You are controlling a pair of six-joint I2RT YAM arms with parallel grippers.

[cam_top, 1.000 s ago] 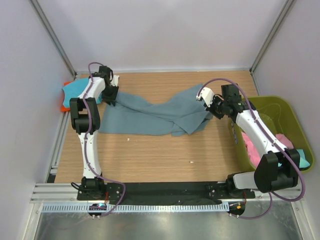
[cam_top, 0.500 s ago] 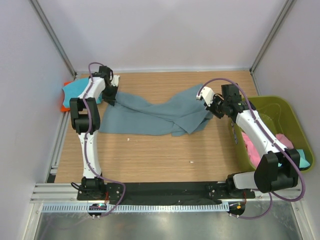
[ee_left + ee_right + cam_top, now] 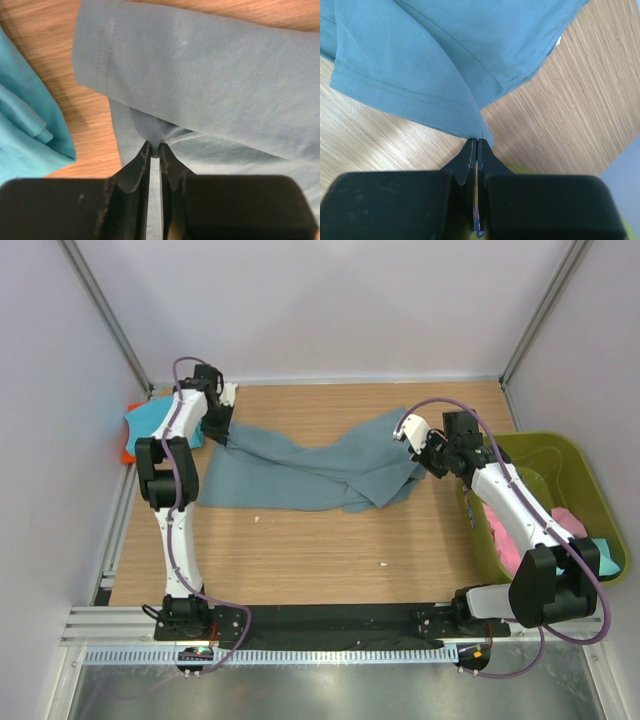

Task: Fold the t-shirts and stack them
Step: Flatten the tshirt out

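Note:
The slate blue-grey t-shirt (image 3: 300, 468) lies rumpled across the middle of the wooden table. My left gripper (image 3: 221, 432) is at its far left corner, shut on a small pinch of the cloth (image 3: 210, 75), with the fingertips (image 3: 154, 147) almost touching. My right gripper (image 3: 420, 456) holds the shirt's right end, shut on the hem (image 3: 420, 50) at its tips (image 3: 477, 141). A small white label (image 3: 558, 41) shows at the shirt's edge. A folded turquoise t-shirt (image 3: 150, 420) lies on an orange one (image 3: 128, 453) at the far left.
The olive-green basket (image 3: 560, 445) stands at the right edge of the table, right beside my right arm. It holds a pink shirt (image 3: 572, 520) and a turquoise one (image 3: 605, 558). Bare wood lies in front of the blue-grey shirt. White walls close in the table's sides and back.
My left gripper has closed on the shirt's corner and risen slightly with it. The right arm has stayed put.

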